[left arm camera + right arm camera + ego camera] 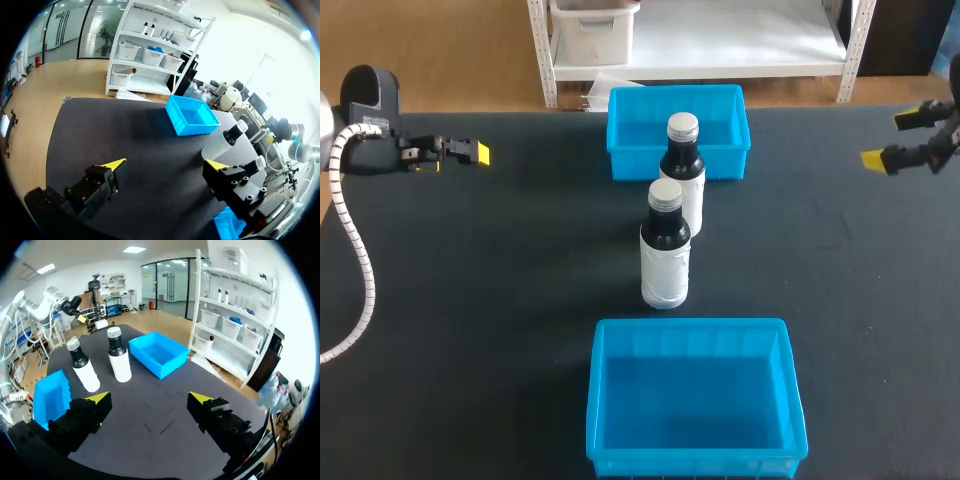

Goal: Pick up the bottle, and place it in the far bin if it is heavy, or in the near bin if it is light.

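Plain matte black tabletop (470,260), no pattern. On it two vivid blue bins: far bin (620,150) and near bin (595,400), the same solid blue. Near bottle (666,255): black shoulders, white label band, silvery-grey cap. Far bottle (682,165): identical black, white and silver. Left gripper (166,165) and right gripper (149,398): black bodies, bright yellow tips. A white ribbed cable (367,270) runs along the left arm.

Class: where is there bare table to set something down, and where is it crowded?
Bare: between left end effector and near bottle; between far bottle and right end effector. Crowded: middle, far bin to near bin.
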You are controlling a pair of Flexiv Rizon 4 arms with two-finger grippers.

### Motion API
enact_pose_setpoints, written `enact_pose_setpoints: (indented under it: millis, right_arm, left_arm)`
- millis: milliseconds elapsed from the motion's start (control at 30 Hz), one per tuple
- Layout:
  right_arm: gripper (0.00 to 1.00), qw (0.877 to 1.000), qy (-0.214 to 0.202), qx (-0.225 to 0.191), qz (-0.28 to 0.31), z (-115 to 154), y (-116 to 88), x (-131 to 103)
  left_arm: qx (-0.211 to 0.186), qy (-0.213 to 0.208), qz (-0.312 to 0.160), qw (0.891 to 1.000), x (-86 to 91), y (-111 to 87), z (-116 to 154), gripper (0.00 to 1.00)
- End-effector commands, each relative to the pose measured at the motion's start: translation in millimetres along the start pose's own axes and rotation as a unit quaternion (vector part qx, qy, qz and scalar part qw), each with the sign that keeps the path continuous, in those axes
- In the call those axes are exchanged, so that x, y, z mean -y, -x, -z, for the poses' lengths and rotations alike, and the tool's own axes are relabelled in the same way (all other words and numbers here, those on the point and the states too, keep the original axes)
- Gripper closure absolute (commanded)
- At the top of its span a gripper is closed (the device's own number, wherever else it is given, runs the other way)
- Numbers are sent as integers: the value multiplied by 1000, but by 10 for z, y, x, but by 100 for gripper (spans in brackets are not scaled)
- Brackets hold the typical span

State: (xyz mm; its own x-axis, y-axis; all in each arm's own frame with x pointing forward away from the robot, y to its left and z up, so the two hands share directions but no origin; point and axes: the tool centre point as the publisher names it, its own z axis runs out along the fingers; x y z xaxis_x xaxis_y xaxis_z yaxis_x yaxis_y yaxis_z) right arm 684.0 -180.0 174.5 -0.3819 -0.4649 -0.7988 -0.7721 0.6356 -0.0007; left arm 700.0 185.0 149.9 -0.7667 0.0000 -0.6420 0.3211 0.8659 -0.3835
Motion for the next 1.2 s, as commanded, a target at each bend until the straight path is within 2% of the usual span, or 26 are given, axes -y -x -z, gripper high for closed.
enact_pose_setpoints:
  millis: [33,200,267,433,500,800,1200]
  right_arm:
    - [0,983,184,13,1,-6,-37,50]
    - [0,983,184,13,1,-6,-37,50]
    - [0,980,198,12,24,-55,-8,-14]
    - [0,973,218,15,73,-162,55,-208]
    - [0,972,219,3,88,-215,65,-290]
    - [0,959,254,2,126,-413,123,-717]
    - [0,959,248,7,136,-648,233,-1134]
  left_arm:
    - [0,0,0,1000,0,0,0,0]
    - [0,0,0,1000,0,0,0,0]
    - [0,0,0,1000,0,0,0,0]
    - [0,0,0,1000,0,0,0,0]
    - [0,0,0,1000,0,0,0,0]
    - [0,0,0,1000,0,0,0,0]
    - [0,0,0,1000,0,0,0,0]
